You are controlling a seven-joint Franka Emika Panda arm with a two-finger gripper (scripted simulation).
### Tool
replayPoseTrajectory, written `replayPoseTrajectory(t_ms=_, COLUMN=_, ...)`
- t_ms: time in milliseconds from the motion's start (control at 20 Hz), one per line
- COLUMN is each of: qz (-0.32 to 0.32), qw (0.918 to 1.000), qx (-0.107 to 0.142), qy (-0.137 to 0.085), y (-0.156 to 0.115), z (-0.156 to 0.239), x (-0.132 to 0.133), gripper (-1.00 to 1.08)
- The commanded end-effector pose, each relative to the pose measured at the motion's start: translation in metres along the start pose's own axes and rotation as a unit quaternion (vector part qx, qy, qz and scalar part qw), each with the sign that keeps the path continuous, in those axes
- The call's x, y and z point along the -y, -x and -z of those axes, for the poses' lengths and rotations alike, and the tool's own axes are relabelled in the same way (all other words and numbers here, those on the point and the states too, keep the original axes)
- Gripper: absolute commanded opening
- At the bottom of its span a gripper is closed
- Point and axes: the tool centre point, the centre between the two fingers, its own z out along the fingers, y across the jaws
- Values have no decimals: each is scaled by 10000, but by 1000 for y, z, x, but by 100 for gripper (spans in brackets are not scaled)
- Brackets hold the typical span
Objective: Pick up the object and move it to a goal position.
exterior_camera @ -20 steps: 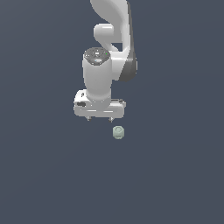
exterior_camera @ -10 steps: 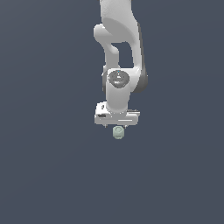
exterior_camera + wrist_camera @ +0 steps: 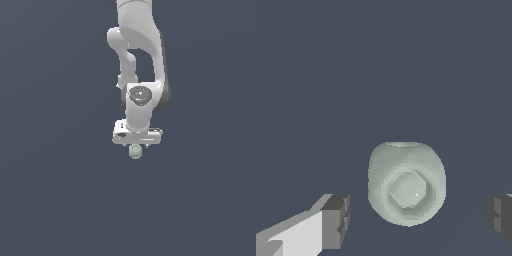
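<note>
The gripper (image 3: 135,146) hangs straight above the object (image 3: 134,151) in the exterior view, and the lump shows just under the white hand, on the dark floor (image 3: 60,200); in the wrist view the object (image 3: 407,183) lies between the two fingers (image 3: 336,221), which stand wide, with a free gap on each side and no pad touching it; the gap on the side of the far finger looks a little larger, so the centring is good but perhaps not perfect.

The step in hand seems to be the last descent before the grasp; to do it well the arm should go down vertically, without side drift, until the pads are level with the middle of the lump and not with its rounded top; the object is small, roundish and faceted, so pads that close too high could squeeze it out downward or make it roll; a small correction away from the far finger before closing would let both pads meet it at the same time; the closing should be slow and even, and the lift should begin only when the grip is firm; how near the fingertips are to the floor cannot be told from these views, and the goal position is not visible.
</note>
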Motion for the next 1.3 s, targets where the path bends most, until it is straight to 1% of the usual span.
replayPoseTrajectory(t_ms=0, qz=0, qw=10000, qx=4, qy=0, y=0, z=-6, x=0, gripper=100)
replayPoseTrajectory(t_ms=400, qz=-8, qw=10000, qx=1, qy=-4, y=2, z=-43, x=1, gripper=100)
replayPoseTrajectory(t_ms=650, qz=-10, qw=10000, qx=0, qy=-6, y=1, z=-49, x=1, gripper=100)
replayPoseTrajectory(t_ms=700, qz=-10, qw=10000, qx=0, qy=-6, y=1, z=-49, x=1, gripper=-100)
replayPoseTrajectory(t_ms=1250, qz=-9, qw=10000, qx=-5, qy=-7, y=0, z=-48, x=1, gripper=-100)
